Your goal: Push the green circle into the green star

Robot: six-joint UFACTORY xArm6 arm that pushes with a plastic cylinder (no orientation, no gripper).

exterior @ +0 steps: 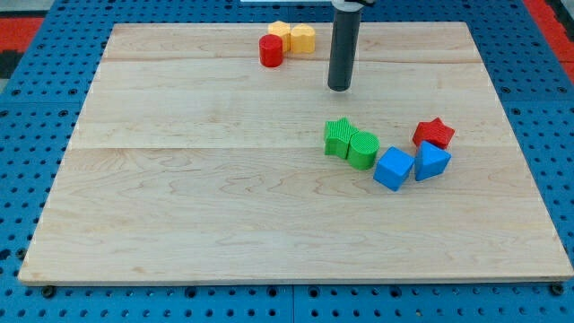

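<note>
Seemingly done already: green circle block [363,149] sits touching green star block [339,136] on its right, w/ my tip [339,88] holding nothing, apart toward view's top on the pale wooden board [179,206], so next move is prob. just staying clear.

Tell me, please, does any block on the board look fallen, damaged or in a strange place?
Nothing stands out. The green circle already touches the green star. Two blue blocks and a red star sit close at the view's right; a red cylinder and two yellow blocks sit at the top. My tip touches none.
</note>
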